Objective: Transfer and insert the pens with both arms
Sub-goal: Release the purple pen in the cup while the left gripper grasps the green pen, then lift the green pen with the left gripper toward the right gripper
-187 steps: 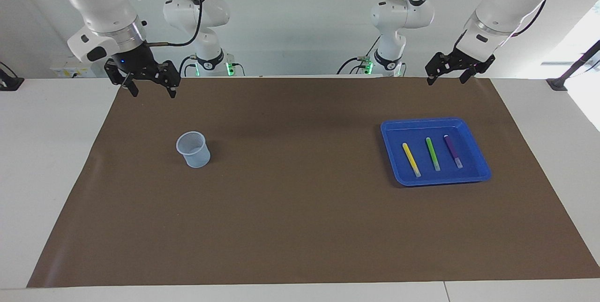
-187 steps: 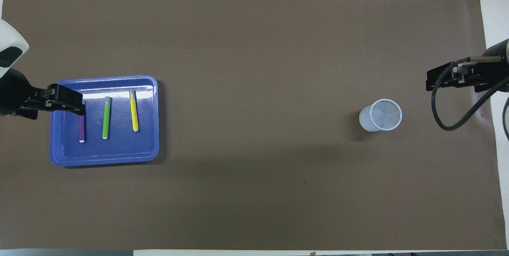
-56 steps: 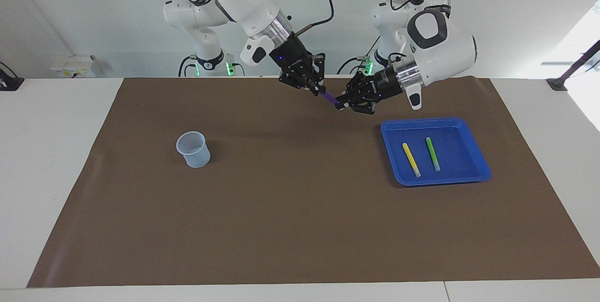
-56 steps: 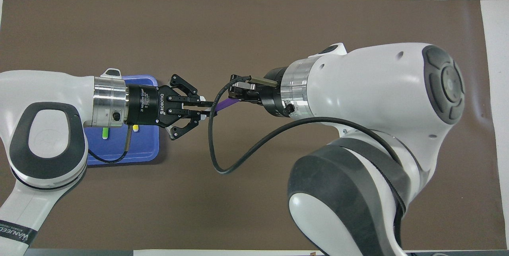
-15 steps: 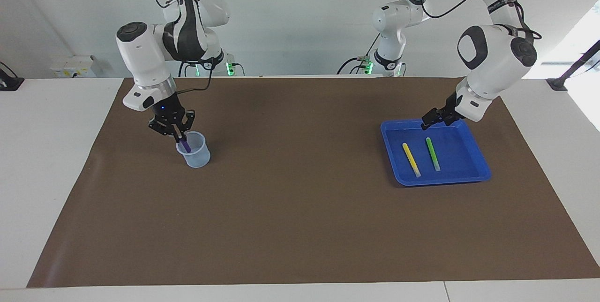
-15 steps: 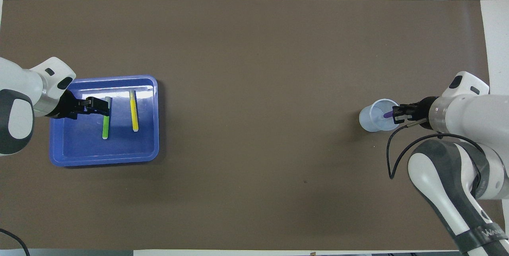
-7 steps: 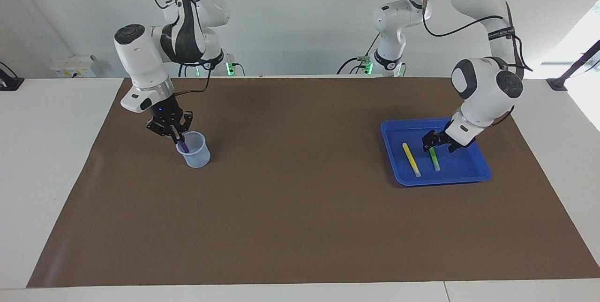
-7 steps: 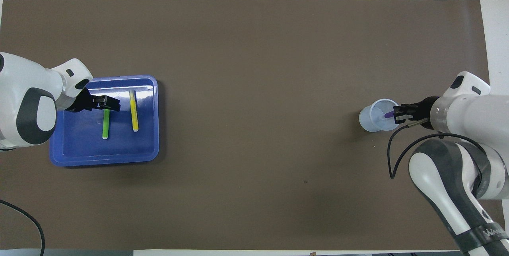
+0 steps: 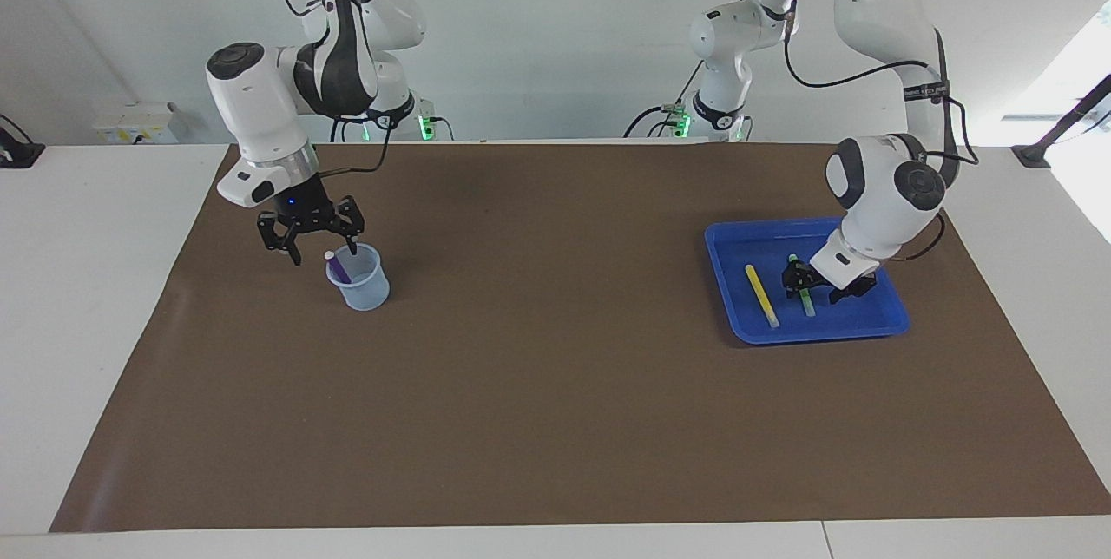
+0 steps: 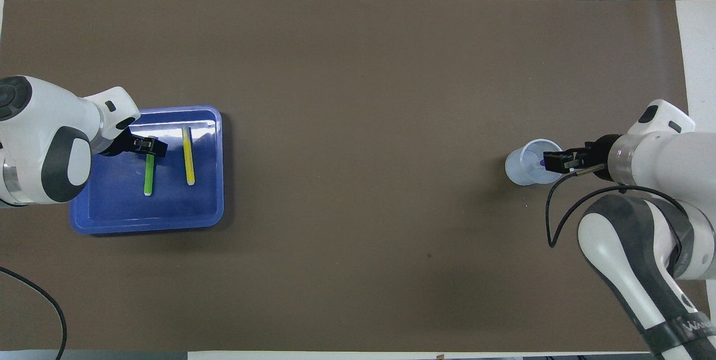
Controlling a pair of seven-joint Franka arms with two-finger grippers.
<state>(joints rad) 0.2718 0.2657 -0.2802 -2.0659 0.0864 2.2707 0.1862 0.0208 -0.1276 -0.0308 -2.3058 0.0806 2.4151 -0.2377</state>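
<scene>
Purple pen (image 9: pixel 337 266) standing tilted in the clear cup (image 9: pixel 358 278), at the right arm's end of the brown mat (image 9: pixel 555 385).
Right gripper (image 9: pixel 317 248) hangs over the cup's rim, fingers spread, holding nothing. Left gripper (image 9: pixel 814 283) sits low in the blue tray (image 9: pixel 868 326), fingers straddling the green pen (image 9: pixel 807 300) and not yet closed on it; yellow pen (image 9: pixel 761 294) lies beside.
</scene>
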